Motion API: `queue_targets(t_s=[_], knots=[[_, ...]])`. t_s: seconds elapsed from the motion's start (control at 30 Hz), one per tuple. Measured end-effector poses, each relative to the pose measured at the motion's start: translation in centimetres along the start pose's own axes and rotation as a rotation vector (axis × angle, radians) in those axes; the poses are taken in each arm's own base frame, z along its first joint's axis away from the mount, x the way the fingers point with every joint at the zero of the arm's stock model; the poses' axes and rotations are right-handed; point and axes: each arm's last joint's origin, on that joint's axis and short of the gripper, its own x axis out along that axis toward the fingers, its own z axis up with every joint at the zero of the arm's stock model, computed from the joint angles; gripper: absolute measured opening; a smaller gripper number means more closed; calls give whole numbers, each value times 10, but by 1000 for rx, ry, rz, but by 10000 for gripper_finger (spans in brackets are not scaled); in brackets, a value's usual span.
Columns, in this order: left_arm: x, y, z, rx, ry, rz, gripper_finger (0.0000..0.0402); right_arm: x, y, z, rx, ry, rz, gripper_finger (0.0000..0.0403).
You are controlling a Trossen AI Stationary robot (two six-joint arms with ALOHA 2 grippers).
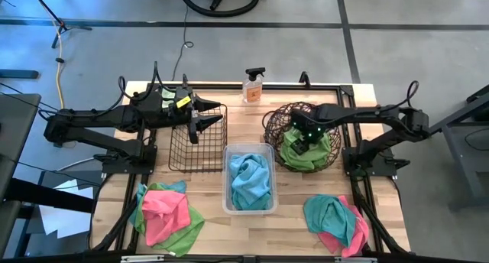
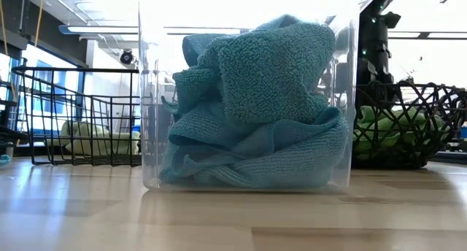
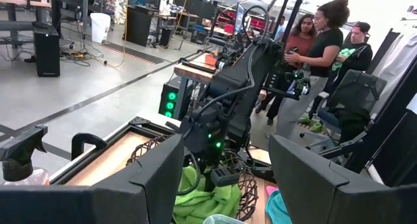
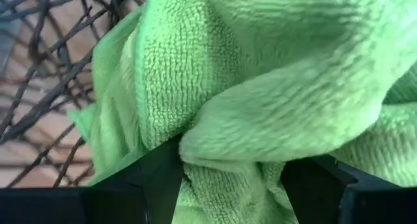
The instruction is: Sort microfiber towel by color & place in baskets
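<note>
Lime-green towels (image 1: 307, 152) lie in the round dark-brown woven basket (image 1: 275, 125), and my right gripper (image 1: 306, 138) is down among them, open. Teal towels (image 1: 250, 179) fill the clear plastic tub (image 1: 226, 206). The black wire basket (image 1: 183, 152) shows no towel in it. My left gripper (image 1: 205, 118) hovers open and empty over that basket's far right part; its wrist view looks level across at the right arm. Two mixed piles rest on the table: pink, green and teal (image 1: 164, 213) near left, teal and pink (image 1: 336, 221) near right. My right gripper (image 4: 231, 185) comes from above, pointing down into the woven basket. A thick fold of green towel (image 4: 260, 126) fills the gap between its open fingers (image 4: 156, 182) and meets their inner sides. The towel lies on the other green cloths in the basket.
A clear spray bottle (image 1: 254, 86) stands at the table's far edge between the wire and woven baskets. Several people (image 3: 319, 48) stand in the room beyond the table's right side. Bare wood shows along the near edge between the two piles.
</note>
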Motion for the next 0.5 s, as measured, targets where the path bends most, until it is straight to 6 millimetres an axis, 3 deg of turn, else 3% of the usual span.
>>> queue_targets(t_s=[0.17, 0.5], knots=[[0, 0, 0, 0, 0, 0, 216, -28, 7, 4, -59, 23, -4, 236], [0, 0, 0, 0, 0, 0, 216, -106, 21, 11, -181, -99, -2, 236]])
